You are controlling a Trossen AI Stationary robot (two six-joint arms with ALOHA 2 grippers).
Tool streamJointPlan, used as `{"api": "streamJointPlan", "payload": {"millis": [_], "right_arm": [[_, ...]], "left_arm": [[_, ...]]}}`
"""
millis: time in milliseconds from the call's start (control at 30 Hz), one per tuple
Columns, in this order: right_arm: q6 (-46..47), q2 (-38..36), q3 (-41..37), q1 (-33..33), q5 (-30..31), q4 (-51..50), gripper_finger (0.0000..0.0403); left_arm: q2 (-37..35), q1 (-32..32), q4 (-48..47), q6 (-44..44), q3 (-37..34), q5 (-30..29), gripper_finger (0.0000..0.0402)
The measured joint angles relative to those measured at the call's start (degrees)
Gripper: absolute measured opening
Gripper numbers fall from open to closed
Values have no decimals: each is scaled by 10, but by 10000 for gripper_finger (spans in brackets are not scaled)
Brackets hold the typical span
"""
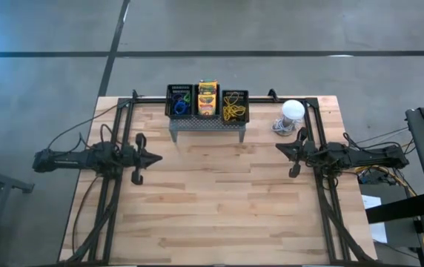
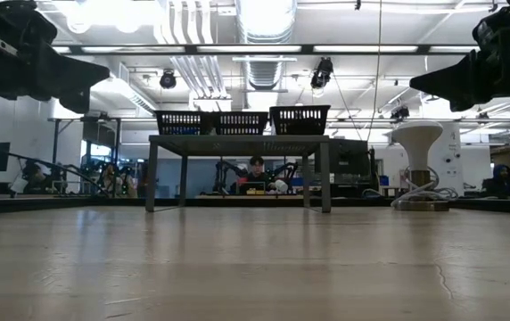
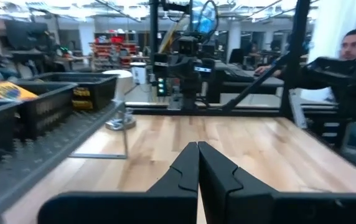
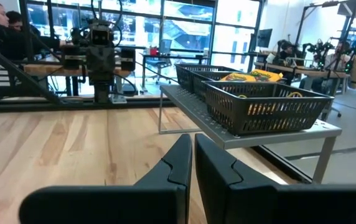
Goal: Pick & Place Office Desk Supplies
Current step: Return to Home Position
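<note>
Three small black mesh bins stand in a row on a grey perforated stand (image 1: 207, 126) at the table's far middle. The left bin (image 1: 179, 100) holds blue and green elastic loops, the middle bin (image 1: 207, 99) yellow-and-green crayon boxes, the right bin (image 1: 234, 105) yellow loops. My left gripper (image 1: 156, 157) is shut and empty, level above the table's left side. My right gripper (image 1: 279, 148) is shut and empty, level above the right side. The two point toward each other.
A white round-topped object (image 1: 292, 113) stands at the far right of the table, beside the stand. Bare wooden tabletop (image 1: 219, 200) lies between the arms and toward the near edge. People sit in the room beyond the table (image 2: 256, 169).
</note>
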Motion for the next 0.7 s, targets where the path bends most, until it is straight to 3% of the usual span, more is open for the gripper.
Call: {"api": "streamJointPlan", "payload": {"millis": [133,400,700], "right_arm": [[0,0,0,0,0,0,18],[1,0,0,0,0,0,18],[1,0,0,0,0,0,18]], "left_arm": [[0,0,-7,16,0,33,4],[5,0,-5,-47,0,33,4],[5,0,-5,-48,0,33,4]]}}
